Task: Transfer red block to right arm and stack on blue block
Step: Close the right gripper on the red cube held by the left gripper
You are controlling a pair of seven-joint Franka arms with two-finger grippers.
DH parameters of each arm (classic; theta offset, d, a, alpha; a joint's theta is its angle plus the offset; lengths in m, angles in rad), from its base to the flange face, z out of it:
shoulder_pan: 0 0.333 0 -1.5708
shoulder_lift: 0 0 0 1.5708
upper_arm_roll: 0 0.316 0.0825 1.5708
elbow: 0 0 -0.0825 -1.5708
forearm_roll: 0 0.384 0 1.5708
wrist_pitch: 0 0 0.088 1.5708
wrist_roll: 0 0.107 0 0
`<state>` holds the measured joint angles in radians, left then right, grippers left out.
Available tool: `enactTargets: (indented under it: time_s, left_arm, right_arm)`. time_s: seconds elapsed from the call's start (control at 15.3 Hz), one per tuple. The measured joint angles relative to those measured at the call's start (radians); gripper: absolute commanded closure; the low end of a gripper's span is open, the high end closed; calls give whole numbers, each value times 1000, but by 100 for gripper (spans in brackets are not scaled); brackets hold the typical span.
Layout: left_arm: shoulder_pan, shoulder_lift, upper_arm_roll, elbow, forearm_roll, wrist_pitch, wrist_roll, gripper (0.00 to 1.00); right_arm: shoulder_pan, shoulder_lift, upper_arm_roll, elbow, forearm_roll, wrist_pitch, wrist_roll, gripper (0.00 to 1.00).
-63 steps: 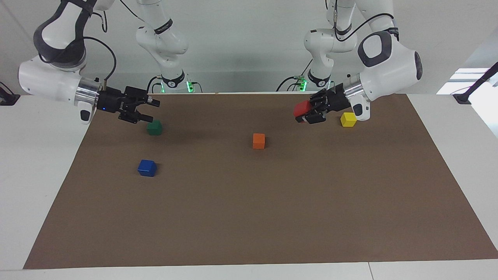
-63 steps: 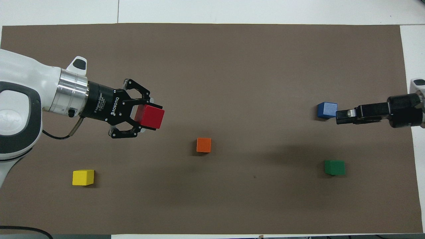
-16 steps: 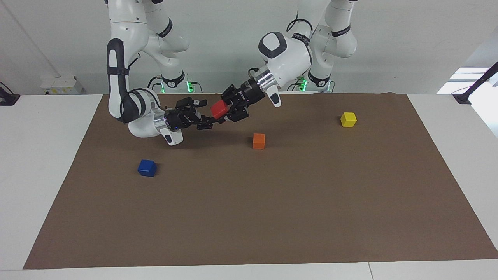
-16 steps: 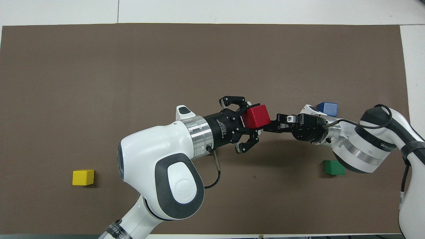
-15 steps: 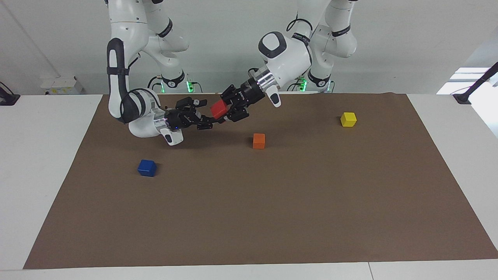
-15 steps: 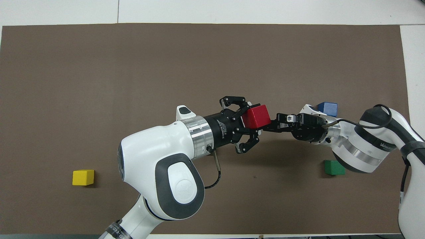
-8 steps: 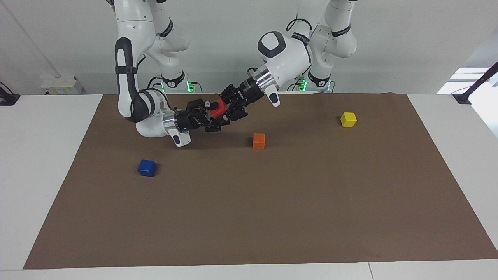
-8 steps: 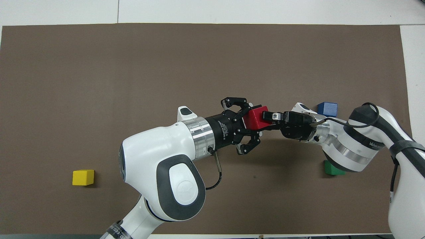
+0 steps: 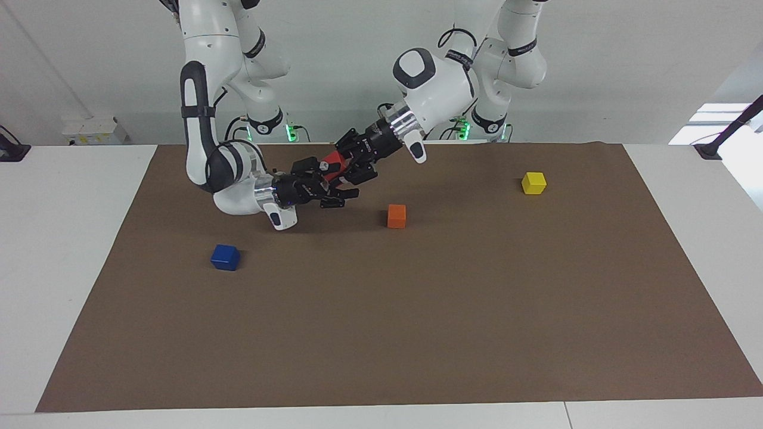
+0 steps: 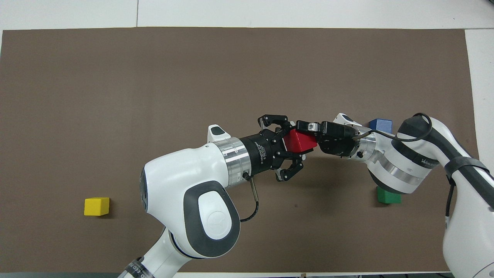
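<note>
Right gripper (image 9: 335, 186) newly astride red block (image 10: 300, 141), fingers spread; left gripper (image 10: 290, 144) clenching it.

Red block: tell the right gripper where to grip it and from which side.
Grip the red block on its exposed end and free faces, coming from the right arm's end of the table. The left gripper holds it in the air by two faces. The right gripper, open, already straddles that end.

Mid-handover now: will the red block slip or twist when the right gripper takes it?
Probably stiff: the red block keeps its square shape in the shut left gripper. Its matte faces likely hold well. It sits tilted in the air, and the open right gripper straddles a corner region, so an off-square pinch might twist it. It looks light, held clear of the mat.
</note>
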<state>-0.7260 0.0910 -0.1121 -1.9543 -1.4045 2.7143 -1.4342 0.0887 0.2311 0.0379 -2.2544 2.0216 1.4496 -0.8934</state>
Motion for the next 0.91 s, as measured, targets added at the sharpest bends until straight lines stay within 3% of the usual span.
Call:
enactTargets:
  time_s: [0.91]
  left_arm:
    - [-2, 2, 0, -10, 0, 0, 0, 100]
  right_arm:
    - [-20, 0, -2, -19, -55, -7, -18, 1]
